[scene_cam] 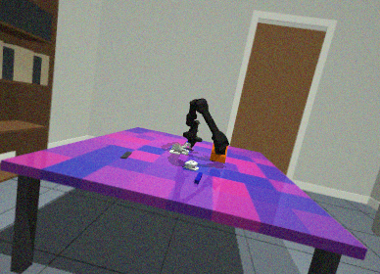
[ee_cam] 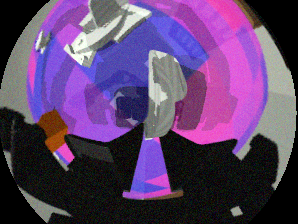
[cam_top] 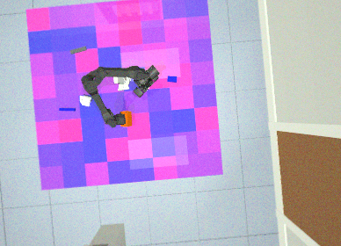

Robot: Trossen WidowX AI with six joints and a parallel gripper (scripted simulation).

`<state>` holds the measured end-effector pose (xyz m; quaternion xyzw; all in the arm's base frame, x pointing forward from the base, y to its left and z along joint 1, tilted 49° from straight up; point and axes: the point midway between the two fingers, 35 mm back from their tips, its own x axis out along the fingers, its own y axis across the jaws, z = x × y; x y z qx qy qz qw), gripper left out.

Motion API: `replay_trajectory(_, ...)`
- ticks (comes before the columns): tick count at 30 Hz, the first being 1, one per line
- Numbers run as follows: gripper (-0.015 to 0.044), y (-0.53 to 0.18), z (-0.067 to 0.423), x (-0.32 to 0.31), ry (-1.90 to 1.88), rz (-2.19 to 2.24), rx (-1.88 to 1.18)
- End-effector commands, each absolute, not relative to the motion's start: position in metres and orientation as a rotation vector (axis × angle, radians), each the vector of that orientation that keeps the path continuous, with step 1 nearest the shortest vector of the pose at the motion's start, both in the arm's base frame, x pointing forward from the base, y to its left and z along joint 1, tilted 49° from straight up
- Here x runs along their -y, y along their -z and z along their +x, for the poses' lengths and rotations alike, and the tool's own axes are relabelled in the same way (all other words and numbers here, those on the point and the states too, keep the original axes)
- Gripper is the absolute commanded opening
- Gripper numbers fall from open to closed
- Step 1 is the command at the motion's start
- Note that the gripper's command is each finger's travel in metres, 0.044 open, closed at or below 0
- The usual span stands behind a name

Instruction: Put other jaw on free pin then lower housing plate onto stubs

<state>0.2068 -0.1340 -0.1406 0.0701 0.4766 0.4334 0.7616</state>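
Note:
My gripper [scene_cam: 190, 146] [ee_cam: 151, 126] is shut on a grey-white jaw [ee_cam: 162, 95], gripping its near end between the fingertips. Whether this jaw touches the table cannot be told. The white base [cam_top: 123, 85] [scene_cam: 177, 152] [ee_cam: 80, 52] lies close beside the gripper, at the upper left of the wrist view. A grey part [cam_top: 119, 80] [ee_cam: 106, 14] sits on it, probably the other jaw. The pins and gear teeth are too blurred to make out. A separate small white part [cam_top: 85, 100] [scene_cam: 191, 164] lies on the table; it may be the housing plate.
A blue bar [cam_top: 67, 109] [scene_cam: 198, 177] and a grey bar [cam_top: 78, 50] [scene_cam: 125, 155] lie on the patchwork table [cam_top: 167, 156] [scene_cam: 235, 189]. A blue block [cam_top: 171, 79] lies right of the gripper. An orange block [cam_top: 126, 119] [scene_cam: 218, 155] is at the arm's base.

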Motion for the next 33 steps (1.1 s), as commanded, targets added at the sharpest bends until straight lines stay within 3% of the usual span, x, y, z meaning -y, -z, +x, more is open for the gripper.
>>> replay_trajectory(1, 0.0037, 0.141, 0.207, 0.134, -0.940, 0.158, -1.036)
replay_trajectory(33, 0.0037, 0.121, 0.201, 0.156, -0.939, 0.158, -1.038)
